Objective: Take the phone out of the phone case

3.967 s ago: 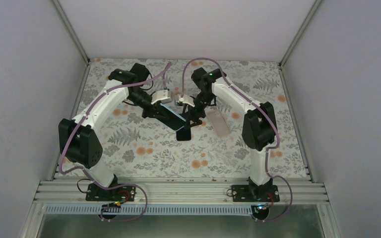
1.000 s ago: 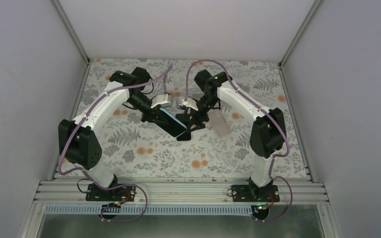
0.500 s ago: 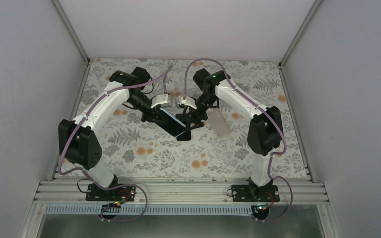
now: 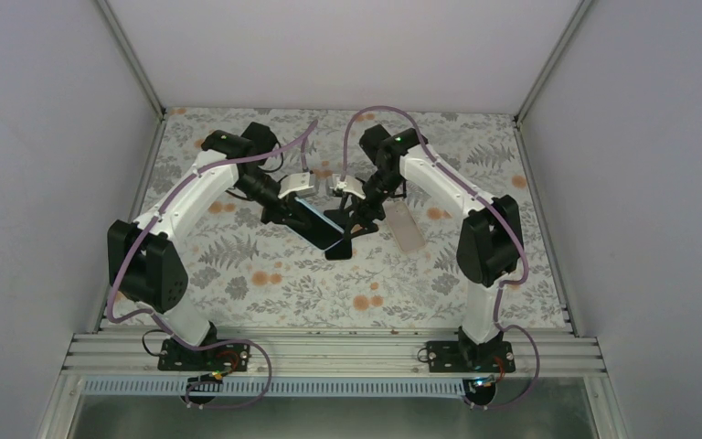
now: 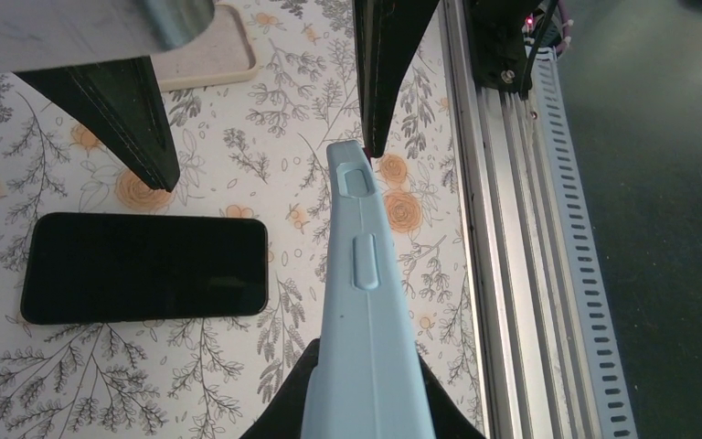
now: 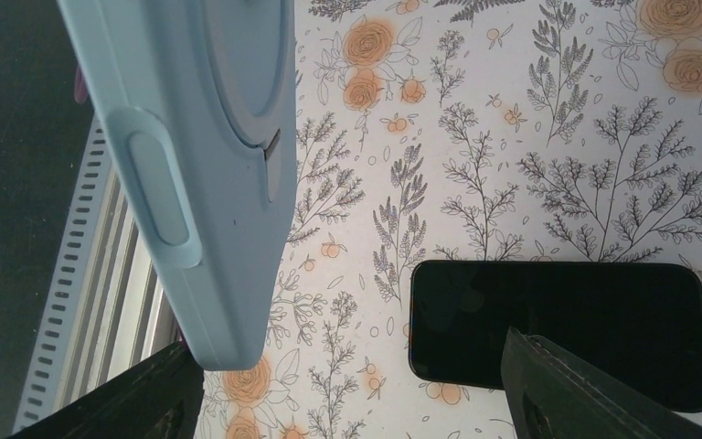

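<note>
left gripper (image 4: pixel 294 212) clamps the matte pale-blue phone case (image 5: pixel 361 302) above the floral cloth (image 4: pixel 265 274), a dark phone (image 4: pixel 315 224) seemingly inside; right gripper (image 6: pixel 347 343) hangs spread-fingered at its 3 o'clock. the phone looks rigid and slick, the rim pliable; peel at a corner; a black handset (image 5: pixel 146 268) lies at 5 o'clock.

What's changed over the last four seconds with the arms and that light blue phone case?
The left gripper, shut on the light blue phone case, carried it slightly toward the near edge. The right gripper shifted only a little beside it, jaws open. The flat black phone and beige case stayed put on the table.
</note>
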Controlling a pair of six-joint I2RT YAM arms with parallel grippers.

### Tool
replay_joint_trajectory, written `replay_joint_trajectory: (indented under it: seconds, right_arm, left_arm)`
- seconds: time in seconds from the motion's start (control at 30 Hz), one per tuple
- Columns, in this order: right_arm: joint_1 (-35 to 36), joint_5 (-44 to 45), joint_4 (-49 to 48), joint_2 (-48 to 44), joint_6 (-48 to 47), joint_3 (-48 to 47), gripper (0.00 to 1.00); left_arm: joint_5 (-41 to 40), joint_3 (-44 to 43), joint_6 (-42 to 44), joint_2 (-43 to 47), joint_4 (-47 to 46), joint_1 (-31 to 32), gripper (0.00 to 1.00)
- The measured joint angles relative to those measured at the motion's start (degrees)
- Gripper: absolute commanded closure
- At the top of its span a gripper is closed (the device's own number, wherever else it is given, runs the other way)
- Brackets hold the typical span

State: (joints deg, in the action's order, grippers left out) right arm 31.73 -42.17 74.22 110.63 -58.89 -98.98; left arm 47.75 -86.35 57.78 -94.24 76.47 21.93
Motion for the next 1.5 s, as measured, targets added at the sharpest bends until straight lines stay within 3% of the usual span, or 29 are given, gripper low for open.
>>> replay_joint_trajectory:
  seconds: [0.93, 1.23, 1.5]
  right_arm:
    - [-2.56, 1.9, -0.74, 4.07, -1.62, -3.48, 0.17]
    - [-1.27, 1.92, -0.76, -4.09, -2.4, 6.4, 0.17]
    - [0.92, 1.18, -0.59, -5.79, -2.16, 6.51, 0.19]
  left_arm:
    - [2.84, 1.53, 0.98, 0.22, 0.94, 1.49, 0.98]
    - [2.34, 1.46, 0.98, -0.24, 1.01, 1.51, 0.98]
    - [2.23, 0.85, 0.96, -1.03, 1.01, 1.49, 0.98]
